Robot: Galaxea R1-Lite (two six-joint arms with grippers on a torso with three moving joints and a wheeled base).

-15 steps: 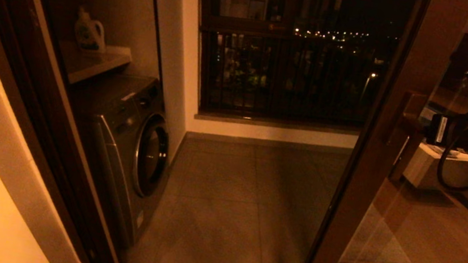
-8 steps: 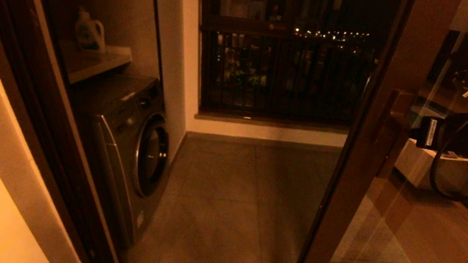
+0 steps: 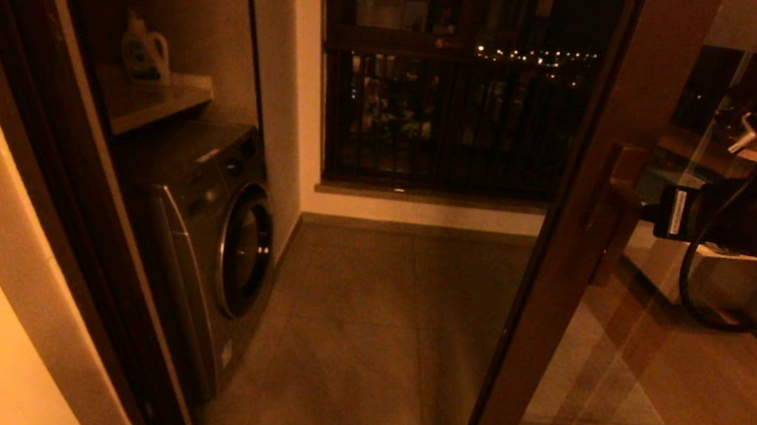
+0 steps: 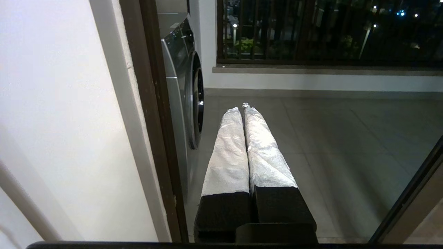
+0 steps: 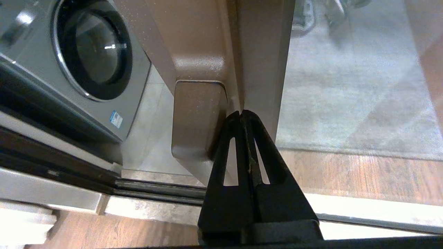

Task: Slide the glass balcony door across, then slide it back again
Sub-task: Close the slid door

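Observation:
The glass balcony door (image 3: 560, 264) stands at the right, part way across the opening, its brown stile slanting down the head view. Its blocky wooden pull handle (image 3: 614, 205) juts from the stile. My right gripper (image 3: 647, 211) reaches in from the right, shut and holding nothing. Up close, the right gripper (image 5: 241, 112) has its tips wedged in the corner between the handle (image 5: 197, 117) and the stile (image 5: 263, 52). My left gripper (image 4: 242, 109) is shut and empty, pointing at the balcony floor, out of the head view. The door's edge (image 4: 408, 197) shows beside it.
A grey washing machine (image 3: 218, 222) stands at the left under a shelf (image 3: 154, 98) with a detergent bottle (image 3: 144, 54). The fixed dark jamb (image 3: 35, 127) bounds the left side. A dark window with railing bars (image 3: 447, 120) is at the back. The floor track (image 5: 155, 188) runs below the door.
The door and its handle have slid steadily leftward, narrowing the opening. My right arm has moved left with the handle. The left side of the scene is unchanged.

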